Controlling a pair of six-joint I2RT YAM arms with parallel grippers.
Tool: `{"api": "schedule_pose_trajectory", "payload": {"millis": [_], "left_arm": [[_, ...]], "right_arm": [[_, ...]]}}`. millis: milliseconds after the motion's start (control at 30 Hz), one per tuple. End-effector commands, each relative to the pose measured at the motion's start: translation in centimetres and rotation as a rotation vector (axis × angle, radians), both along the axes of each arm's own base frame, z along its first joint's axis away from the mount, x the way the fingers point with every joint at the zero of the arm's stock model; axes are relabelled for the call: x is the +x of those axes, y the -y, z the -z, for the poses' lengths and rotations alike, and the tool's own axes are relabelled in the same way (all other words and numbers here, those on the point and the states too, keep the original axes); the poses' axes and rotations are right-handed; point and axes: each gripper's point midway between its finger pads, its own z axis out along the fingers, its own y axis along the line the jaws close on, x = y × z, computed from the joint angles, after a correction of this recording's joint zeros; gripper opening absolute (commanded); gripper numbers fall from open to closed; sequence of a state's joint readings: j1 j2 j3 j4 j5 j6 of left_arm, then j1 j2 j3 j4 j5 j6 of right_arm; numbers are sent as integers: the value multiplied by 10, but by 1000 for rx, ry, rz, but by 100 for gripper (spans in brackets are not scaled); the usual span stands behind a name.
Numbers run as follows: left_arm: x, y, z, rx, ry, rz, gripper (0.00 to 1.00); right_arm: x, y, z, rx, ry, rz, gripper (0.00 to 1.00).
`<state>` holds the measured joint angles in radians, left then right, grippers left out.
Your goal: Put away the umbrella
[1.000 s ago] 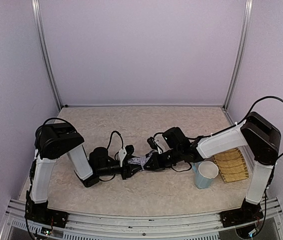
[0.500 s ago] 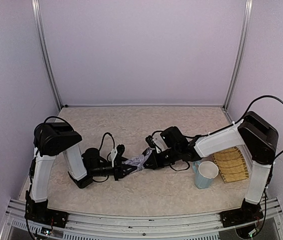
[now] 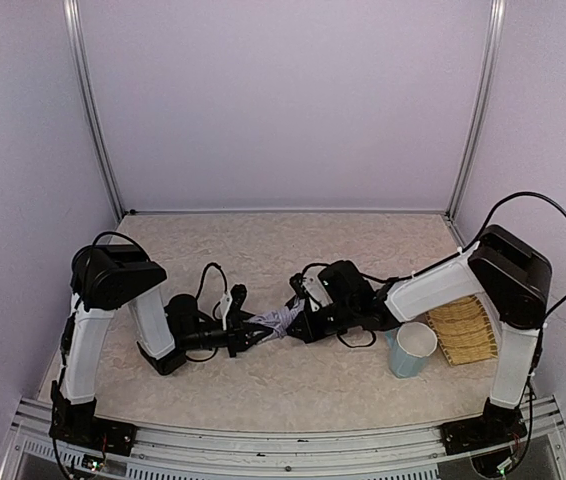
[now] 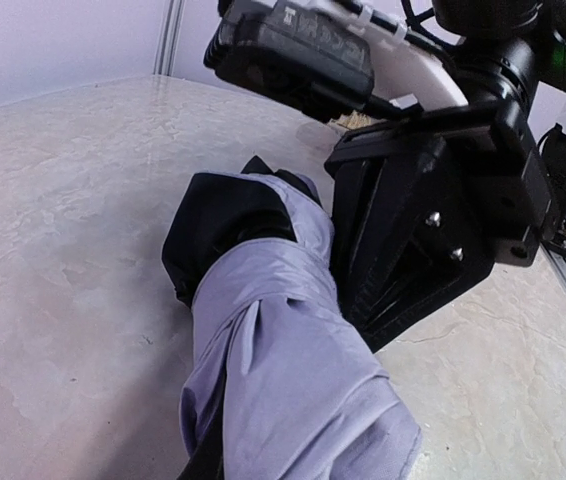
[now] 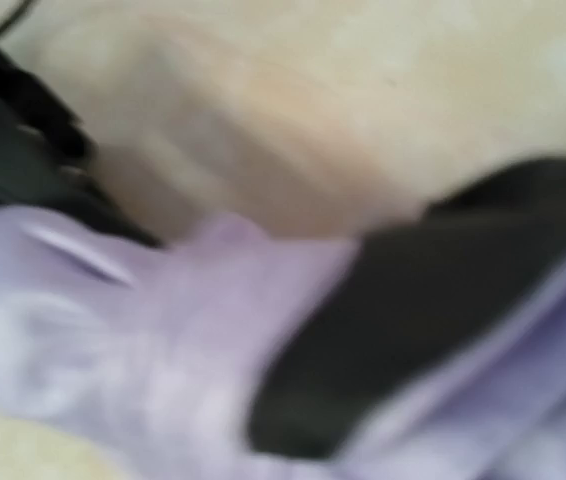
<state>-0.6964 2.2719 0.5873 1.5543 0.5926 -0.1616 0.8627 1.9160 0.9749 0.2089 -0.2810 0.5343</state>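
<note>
The umbrella lies as a crumpled lavender bundle on the table between my two grippers. My left gripper sits at its left end. In the left wrist view the umbrella's fabric fills the space at the jaws and hides the fingers, with black lining showing further out. My right gripper presses on the bundle's right end, and its black wrist housing stands right behind the fabric. The right wrist view is blurred, and lavender cloth and black lining fill it.
A pale blue cup stands at the right, beside a yellow woven mat near the right arm's base. Black cables loop above the left wrist. Enclosure walls close in three sides and a metal rail runs along the front.
The left gripper has shifted a little to the left. The left jaws have narrowed around the fabric.
</note>
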Motion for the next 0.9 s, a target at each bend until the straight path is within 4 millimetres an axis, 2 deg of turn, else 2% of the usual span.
{"api": "schedule_pose_trajectory", "payload": {"millis": [0, 100, 200, 333, 467, 567, 667, 733, 867], "left_arm": [[-45, -6, 65, 146, -255, 134, 10], [-45, -6, 66, 160, -253, 130, 11], [-45, -7, 68, 169, -250, 130, 12], [-43, -8, 67, 183, -230, 119, 13], [-38, -7, 64, 210, -191, 110, 14], [-36, -6, 67, 262, -166, 111, 14], [-36, -5, 68, 334, -85, 108, 14], [-38, -2, 59, 368, 4, 115, 15], [-53, 2, 45, 442, 209, 187, 21]], "right_arm": [[28, 56, 64, -304, 55, 222, 7], [26, 73, 74, -402, 63, 275, 9], [16, 76, 66, -368, 60, 255, 9], [0, 61, 26, -275, 131, 149, 9], [-37, 35, -30, -170, 228, -90, 13], [-59, 33, -71, -93, 262, -210, 15], [-62, 44, -99, -115, 286, -221, 18], [-54, 53, -118, -146, 310, -189, 20], [-45, 62, -137, -197, 345, -205, 27]]}}
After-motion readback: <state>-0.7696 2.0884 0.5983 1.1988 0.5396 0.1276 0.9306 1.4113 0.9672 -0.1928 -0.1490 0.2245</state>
